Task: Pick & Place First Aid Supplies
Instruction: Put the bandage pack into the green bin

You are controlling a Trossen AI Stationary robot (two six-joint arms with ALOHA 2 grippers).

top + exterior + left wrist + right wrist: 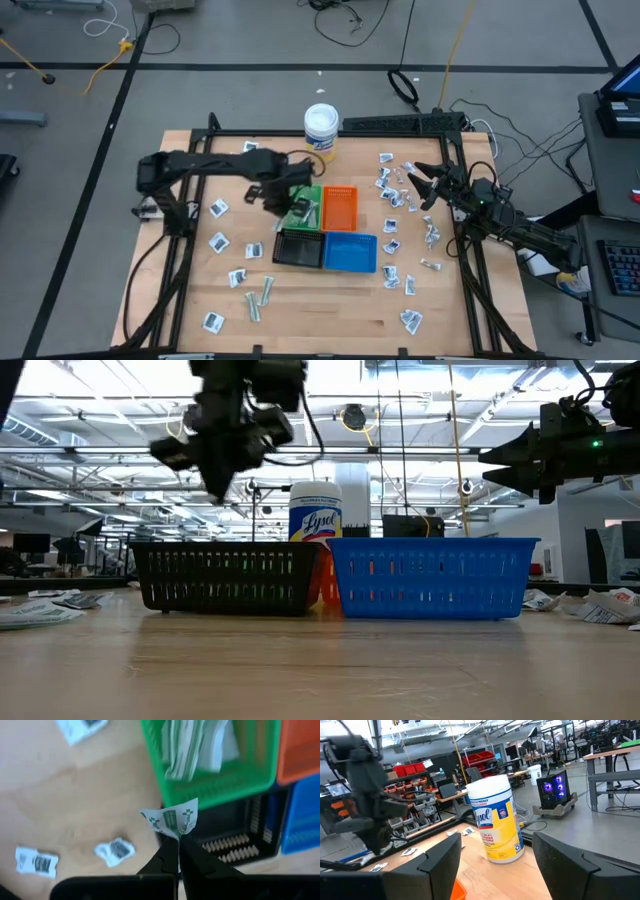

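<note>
Packet (172,820), white with green print, pinched between the closed fingers of the left gripper (177,845), held above the green tray (306,196) and black tray (299,249). Right gripper (424,187) hangs part open, holding nothing, over loose packets (392,198) at the table's right side.

The high view looks down at a slant on the whole table (330,310). The low view sits at table-top height, close to the black tray (222,575) and blue tray (430,577). The left wrist view faces down, near the green tray (210,785). The right wrist view faces level toward the tub (496,820), shared by 3 views.
</note>
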